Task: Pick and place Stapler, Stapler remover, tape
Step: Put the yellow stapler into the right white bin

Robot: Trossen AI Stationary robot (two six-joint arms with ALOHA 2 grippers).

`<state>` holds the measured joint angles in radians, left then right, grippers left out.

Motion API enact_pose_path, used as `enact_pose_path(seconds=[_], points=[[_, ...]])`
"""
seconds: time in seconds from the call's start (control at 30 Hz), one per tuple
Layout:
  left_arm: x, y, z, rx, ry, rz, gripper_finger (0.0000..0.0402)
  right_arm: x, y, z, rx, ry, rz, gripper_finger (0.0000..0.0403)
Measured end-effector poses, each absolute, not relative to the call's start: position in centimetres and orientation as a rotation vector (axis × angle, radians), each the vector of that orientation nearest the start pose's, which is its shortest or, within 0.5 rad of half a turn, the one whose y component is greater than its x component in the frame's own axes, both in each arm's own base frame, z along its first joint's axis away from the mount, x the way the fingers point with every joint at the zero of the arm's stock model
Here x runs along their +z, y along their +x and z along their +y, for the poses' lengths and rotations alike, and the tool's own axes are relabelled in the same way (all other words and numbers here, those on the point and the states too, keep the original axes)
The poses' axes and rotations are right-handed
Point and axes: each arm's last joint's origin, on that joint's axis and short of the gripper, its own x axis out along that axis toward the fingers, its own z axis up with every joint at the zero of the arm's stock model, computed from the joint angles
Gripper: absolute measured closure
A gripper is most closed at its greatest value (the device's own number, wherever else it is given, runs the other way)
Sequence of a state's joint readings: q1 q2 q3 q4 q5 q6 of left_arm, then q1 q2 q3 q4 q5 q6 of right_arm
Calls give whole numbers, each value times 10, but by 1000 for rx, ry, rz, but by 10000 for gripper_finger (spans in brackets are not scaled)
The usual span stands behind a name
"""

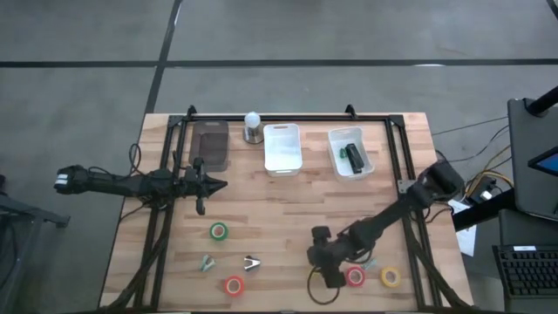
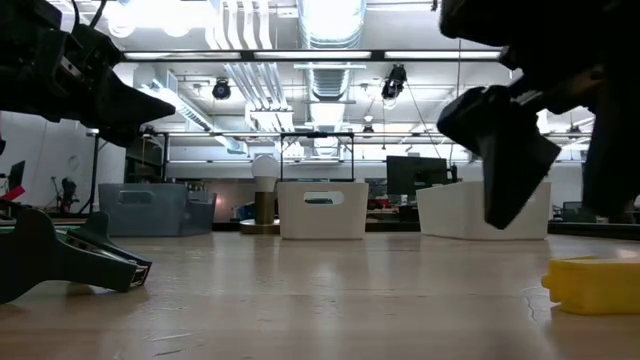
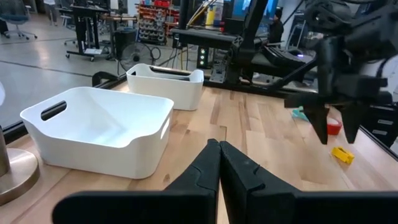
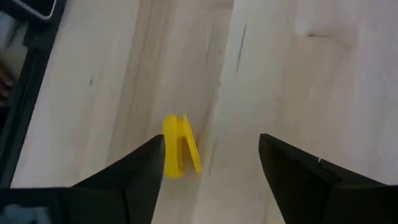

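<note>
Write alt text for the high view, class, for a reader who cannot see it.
The right end effector, open, hovers by the red tape roll near the table's front edge. The left end effector, shut, waits before three bins at the back.

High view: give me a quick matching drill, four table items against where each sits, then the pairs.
Items:
1. green tape
2. yellow tape
3. stapler
4. dark bin

Places:
A. inside the right-hand white bin
B. far-left end of the bin row
C. near edge, right of the right claw
D. open wood, near side of the left claw

Pairs: 1-D, 2-C, 3-A, 4-B
</note>
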<state>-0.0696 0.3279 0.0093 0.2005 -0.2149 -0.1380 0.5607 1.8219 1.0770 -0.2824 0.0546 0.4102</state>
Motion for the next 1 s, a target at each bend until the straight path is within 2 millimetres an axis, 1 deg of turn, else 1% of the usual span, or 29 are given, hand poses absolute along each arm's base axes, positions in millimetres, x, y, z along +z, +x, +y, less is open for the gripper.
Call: enact_pose_path(seconds=[0.07,0.2,0.37,0.43,0.67,1.0], points=[[157,117,-2,153,-121,107,390,152,308,195,248,65,1053,143],[157,117,-2,153,-121,107,390,142,312,205,240,68,1091,147],[157,117,-2,153,-121,108,390,138,309,214,222,44,1167,155],[157,117,-2,153,-120,111,390,135,307,214,199,29,1204,156],[155,117,-2,154,-118,127,390,132,308,212,186,6,1205,163],[155,117,-2,154,-118,128,390,133,311,209,165,-20,1187,223]])
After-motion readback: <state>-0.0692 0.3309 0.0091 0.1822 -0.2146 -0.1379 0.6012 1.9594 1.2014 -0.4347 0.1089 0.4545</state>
